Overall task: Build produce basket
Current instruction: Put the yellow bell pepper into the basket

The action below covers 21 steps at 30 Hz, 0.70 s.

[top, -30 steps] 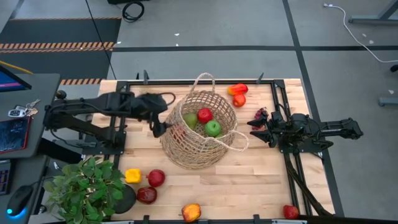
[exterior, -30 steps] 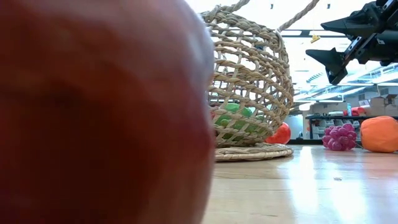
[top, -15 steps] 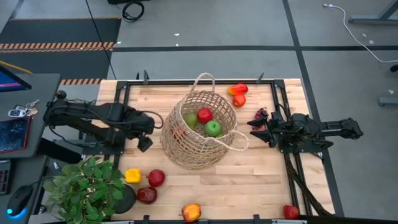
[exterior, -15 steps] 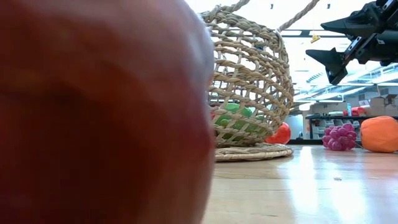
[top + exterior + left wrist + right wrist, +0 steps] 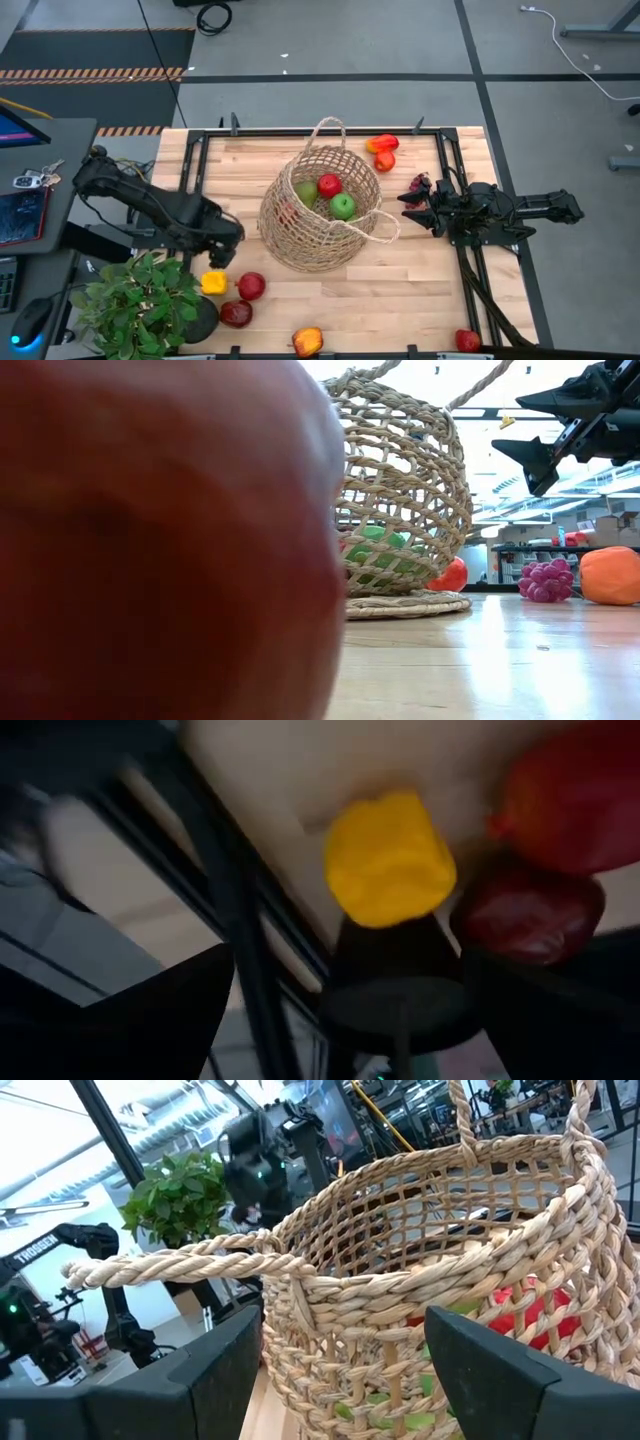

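The tan wicker basket (image 5: 318, 212) stands on its flat base (image 5: 405, 603) mid-table, with a red (image 5: 330, 185) and two green fruits (image 5: 343, 206) inside. My left gripper (image 5: 226, 251) hangs open at the basket's near left, pointing down just above a yellow pepper (image 5: 388, 860), with nothing between its fingers. Beside the pepper lie a red fruit (image 5: 575, 795) and a darker red one (image 5: 530, 910). My right gripper (image 5: 412, 206) waits open to the right of the basket, level, facing the basket's wall (image 5: 440, 1280).
A leafy potted plant (image 5: 140, 305) stands at the near left corner, close to my left arm. Purple grapes (image 5: 418, 185) lie by my right gripper. Orange-red fruits (image 5: 382, 150) sit at the far edge, others (image 5: 308, 341) (image 5: 467, 340) at the near edge. One red fruit (image 5: 160, 540) fills the low view's left.
My left gripper has drawn away from the basket's left rim toward the table's near left, sinking and tipping from nearly level to pointing down over the yellow pepper, rolling as it went. It has stayed open.
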Tool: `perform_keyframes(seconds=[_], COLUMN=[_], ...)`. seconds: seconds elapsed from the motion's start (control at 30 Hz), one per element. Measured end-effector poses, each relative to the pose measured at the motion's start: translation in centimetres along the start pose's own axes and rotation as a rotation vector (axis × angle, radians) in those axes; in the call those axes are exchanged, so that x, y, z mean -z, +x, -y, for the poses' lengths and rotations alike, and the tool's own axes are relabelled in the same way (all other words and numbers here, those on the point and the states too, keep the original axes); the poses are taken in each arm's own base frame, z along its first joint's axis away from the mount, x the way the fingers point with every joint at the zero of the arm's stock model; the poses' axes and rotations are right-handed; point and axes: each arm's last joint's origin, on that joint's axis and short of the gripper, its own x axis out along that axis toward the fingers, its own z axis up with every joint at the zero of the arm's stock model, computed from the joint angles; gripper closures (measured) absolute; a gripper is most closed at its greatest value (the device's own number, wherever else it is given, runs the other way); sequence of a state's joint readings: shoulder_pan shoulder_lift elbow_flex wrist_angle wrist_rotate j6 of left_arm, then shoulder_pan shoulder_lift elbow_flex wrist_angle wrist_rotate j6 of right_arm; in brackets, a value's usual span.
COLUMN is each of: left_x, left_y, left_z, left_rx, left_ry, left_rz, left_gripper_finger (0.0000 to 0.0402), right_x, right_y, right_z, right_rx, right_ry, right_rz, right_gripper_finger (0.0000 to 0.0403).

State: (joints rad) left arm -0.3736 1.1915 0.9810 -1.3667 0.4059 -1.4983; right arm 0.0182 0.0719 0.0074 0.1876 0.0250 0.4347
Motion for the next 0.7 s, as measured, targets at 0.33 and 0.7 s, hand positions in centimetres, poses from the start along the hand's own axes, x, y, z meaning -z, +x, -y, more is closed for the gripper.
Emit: perform_keyframes(seconds=[0.33, 0.7], left_x=[-0.6, -0.3], left_y=[4.3, 7.1], left_z=[1.5, 3.3], left_rx=[0.096, -0.021], left_ry=[-0.073, -0.07], left_rz=[-0.071, -0.14], left_gripper_finger=[0.0008, 0.0008], right_x=[0.0, 0.0], right_y=[0.0, 0.0], right_z=[0.0, 0.0], right_rx=[0.0, 0.0], right_ry=[0.0, 0.0], right_rz=[-0.001, 0.0], right_gripper_finger=[0.0118, 0.0118])
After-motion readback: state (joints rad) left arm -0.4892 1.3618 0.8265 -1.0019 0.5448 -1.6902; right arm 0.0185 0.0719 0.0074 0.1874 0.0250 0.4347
